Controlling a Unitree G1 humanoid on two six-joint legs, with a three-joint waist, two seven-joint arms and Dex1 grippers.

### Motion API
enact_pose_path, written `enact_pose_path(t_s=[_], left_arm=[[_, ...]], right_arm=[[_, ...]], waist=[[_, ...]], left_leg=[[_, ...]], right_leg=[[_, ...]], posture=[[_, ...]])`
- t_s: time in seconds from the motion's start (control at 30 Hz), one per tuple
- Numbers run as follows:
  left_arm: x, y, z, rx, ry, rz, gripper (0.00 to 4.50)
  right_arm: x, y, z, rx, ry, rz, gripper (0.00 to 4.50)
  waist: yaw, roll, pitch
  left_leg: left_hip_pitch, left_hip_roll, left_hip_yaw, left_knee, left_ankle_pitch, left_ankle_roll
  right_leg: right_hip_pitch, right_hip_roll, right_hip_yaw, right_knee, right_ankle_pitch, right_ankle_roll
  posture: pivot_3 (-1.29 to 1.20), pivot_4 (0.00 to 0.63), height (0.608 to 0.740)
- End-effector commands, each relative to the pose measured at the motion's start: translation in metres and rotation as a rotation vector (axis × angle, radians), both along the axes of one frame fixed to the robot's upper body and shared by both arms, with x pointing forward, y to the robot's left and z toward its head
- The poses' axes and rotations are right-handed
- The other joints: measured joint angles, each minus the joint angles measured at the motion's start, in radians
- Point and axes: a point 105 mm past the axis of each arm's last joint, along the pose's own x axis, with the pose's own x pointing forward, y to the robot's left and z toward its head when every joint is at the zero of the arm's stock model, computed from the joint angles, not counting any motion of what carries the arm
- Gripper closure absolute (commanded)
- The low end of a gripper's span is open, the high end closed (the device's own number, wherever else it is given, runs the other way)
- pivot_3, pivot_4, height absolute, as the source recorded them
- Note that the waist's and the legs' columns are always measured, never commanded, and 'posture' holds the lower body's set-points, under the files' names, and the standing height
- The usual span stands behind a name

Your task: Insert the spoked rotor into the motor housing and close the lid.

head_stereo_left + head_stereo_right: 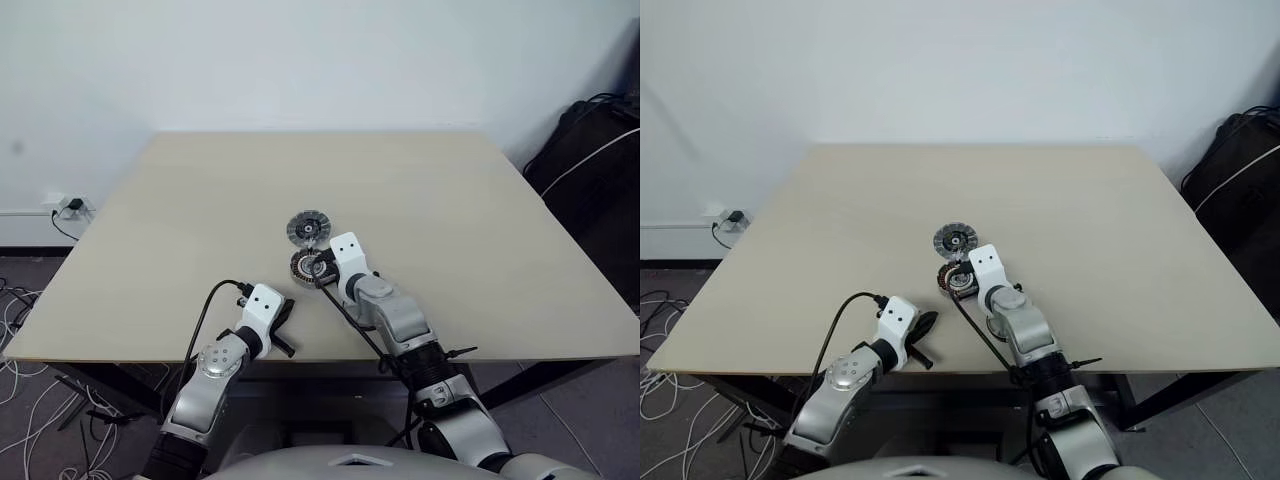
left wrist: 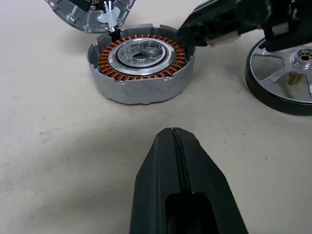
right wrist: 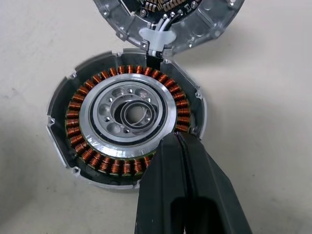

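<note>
Insertion not begun yet. Nearest, the left gripper (image 2: 174,141) rests clenched and empty on the table (image 1: 450,220), near its front edge. Beyond it, the spoked rotor (image 2: 298,57) lies flat beside the motor housing (image 3: 78,112), apart from it. The right gripper (image 3: 178,141), clamped on nothing, hangs over the housing's copper ring. Farthest, the lid (image 3: 195,29) sits at the housing's far rim. Next, I'd say: open fingers, go for the rotor.
</note>
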Motion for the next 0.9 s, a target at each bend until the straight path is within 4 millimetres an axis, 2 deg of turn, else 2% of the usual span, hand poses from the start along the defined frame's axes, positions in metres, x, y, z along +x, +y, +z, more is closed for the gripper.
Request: enact_pose_path(t_s=[0.03,0.9], left_arm=[[0.005,-0.001,0.012,-0.026,-0.049,0.012,4.5],[0.005,-0.003,0.012,-0.028,-0.046,0.021,4.5]], right_arm=[[0.008,0.008,0.015,0.014,-0.054,0.023,4.47],[0.014,0.029,0.02,0.041,-0.079,0.084,4.47]], waist=[[0.0,0.0,0.0],[-0.001,0.0,0.0]], left_leg=[[0.0,0.0,0.0,0.0,0.0,0.0],[0.0,0.0,0.0,-0.001,0.0,-0.001]], right_leg=[[0.0,0.0,0.0,0.0,0.0,0.0],[-0.001,0.0,0.0,0.0,0.0,0.0]], posture=[[0.0,0.0,0.74],[0.0,0.0,0.74]])
